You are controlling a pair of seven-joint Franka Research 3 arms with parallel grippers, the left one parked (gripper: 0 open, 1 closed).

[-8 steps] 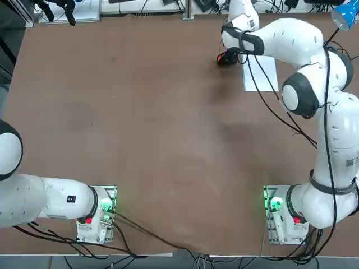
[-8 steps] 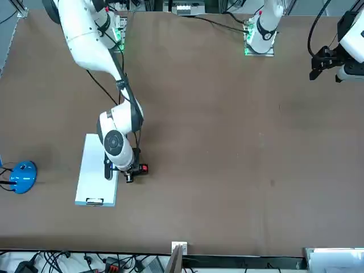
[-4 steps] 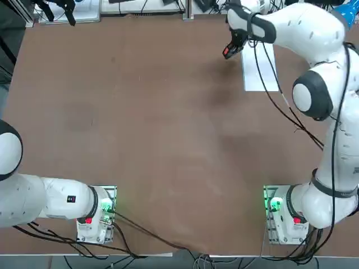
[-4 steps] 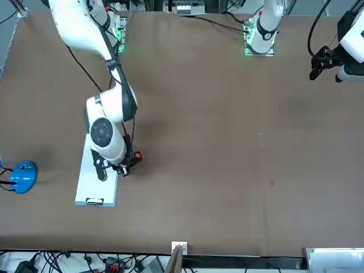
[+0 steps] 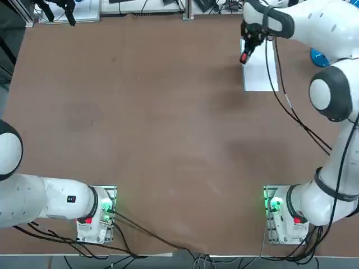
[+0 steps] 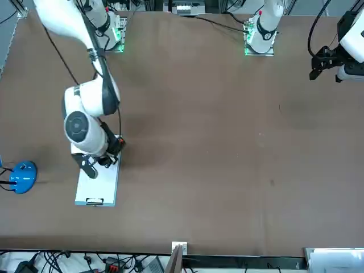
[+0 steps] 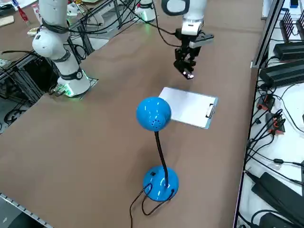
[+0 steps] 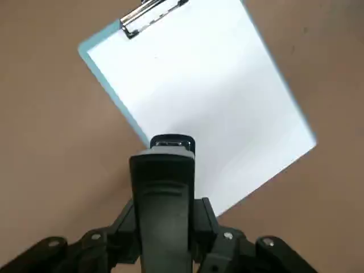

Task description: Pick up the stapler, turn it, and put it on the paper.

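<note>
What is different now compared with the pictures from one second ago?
The right tool, shut on the stapler, has lifted it off the table beside the paper and carried it over the sheet's edge, turning it on the way. It now hangs above the paper, not yet set down. The paper and the blue lamp stayed in place.

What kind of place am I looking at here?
Probably a robotics lab: the right pincer holds a stapler above a paper on a brown table, beside a blue desk lamp.
</note>
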